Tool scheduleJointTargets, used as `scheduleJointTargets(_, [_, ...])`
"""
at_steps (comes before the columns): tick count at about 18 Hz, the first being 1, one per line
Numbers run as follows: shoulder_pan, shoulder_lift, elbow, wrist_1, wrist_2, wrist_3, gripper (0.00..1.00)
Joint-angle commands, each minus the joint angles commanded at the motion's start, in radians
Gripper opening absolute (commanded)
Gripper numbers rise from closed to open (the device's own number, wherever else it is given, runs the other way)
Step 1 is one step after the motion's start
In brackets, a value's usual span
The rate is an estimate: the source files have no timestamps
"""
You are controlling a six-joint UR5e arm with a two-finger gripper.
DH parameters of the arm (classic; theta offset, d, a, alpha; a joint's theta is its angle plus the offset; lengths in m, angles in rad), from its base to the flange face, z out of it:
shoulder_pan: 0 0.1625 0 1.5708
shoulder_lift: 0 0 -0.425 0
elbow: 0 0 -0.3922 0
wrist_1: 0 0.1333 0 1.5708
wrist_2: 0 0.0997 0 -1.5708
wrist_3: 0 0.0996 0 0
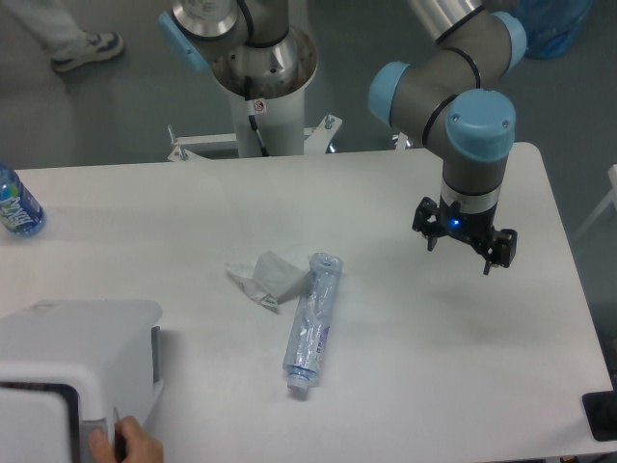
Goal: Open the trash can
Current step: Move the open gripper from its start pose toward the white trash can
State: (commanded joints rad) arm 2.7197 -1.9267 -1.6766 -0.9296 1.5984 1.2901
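White plastic trash can (77,371) at seven o'clock on the table (386,386), cut off by the bottom-left frame edge, lid seemingly down, grey side slot facing three o'clock. Human hand (130,446) touching its front lower corner — reason unclear. Crushed clear bottle (312,321) near centre, just beside a crumpled white wrapper (267,275) at its ten o'clock; blue-labelled bottle (16,204) far off at nine o'clock. Gripper (467,246) hovering at three o'clock, well apart from the bin, fingers spread, holding nothing.

Step in hand, by judgement: crossing to the bin, not yet begun. Best done by travelling high toward eight o'clock, passing over or behind the bottle and wrapper, then descending onto the lid's front edge — latch itself hard to make out. Worth waiting for the hand to withdraw. Open room aplenty along the table's far side; bin close to the near edge, so a gentle lift rather than a shove.
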Motion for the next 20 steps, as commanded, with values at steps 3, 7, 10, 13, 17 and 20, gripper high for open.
scheduleJointTargets(3, [-0.003,0.002,-0.002,0.000,0.000,0.000,1.00])
scheduleJointTargets(7, [-0.014,0.011,-0.002,0.000,-0.031,0.000,1.00])
scheduleJointTargets(10, [-0.021,0.015,-0.003,0.000,-0.061,-0.002,1.00])
scheduleJointTargets(13, [-0.028,0.034,-0.021,-0.002,-0.071,-0.002,1.00])
scheduleJointTargets(17, [-0.041,0.043,-0.031,-0.003,-0.071,-0.014,1.00])
scheduleJointTargets(20, [-0.052,0.044,-0.031,-0.003,-0.071,-0.049,1.00])
